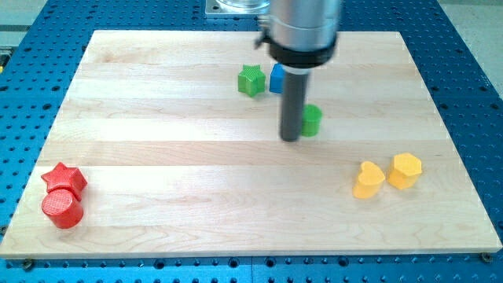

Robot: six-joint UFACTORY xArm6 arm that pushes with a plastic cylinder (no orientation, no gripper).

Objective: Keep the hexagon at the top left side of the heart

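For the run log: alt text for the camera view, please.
My tip rests mid-board beside a green block, far from the yellow hexagon, which sits right of the yellow heart at the view's lower right. A green star and blue block lie near the top; a red star and red cylinder at lower left.

Seven blocks in view: two red, a star (pixel 64 178) and a cylinder (pixel 62 210); two yellow, a heart (pixel 368 180) and a hexagon (pixel 405 170); two green, a star (pixel 251 80) and a cylinder (pixel 312 120); one blue block (pixel 277 78).
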